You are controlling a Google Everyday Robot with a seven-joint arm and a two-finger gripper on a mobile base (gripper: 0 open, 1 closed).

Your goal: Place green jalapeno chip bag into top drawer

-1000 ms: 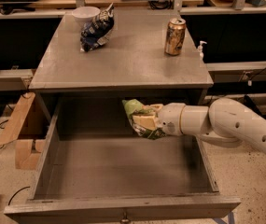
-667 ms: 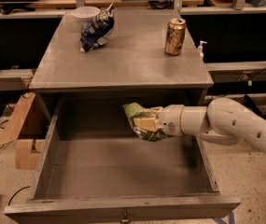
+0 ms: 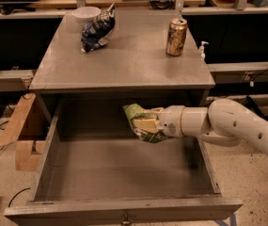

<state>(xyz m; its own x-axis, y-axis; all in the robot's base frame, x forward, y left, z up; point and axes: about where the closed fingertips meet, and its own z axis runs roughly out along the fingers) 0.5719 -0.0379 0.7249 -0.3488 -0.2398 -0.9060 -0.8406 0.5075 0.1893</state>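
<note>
i'm releasing the green chip bag [image 3: 134,112] from the gripper [image 3: 145,124], hanging over the open top drawer [image 3: 114,173] near its back; its floor is lying straight below, seemingly well apart.

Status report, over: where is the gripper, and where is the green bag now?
Gripper over open wide grey metal drawer, jaws opening around small crumpled green foil chip bag. Bag not yet released. Nothing blocking below.

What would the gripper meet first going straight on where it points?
Gripper, opening around the green jalapeno chip bag, points across the top drawer; likely its left wall first, height unclear.
</note>
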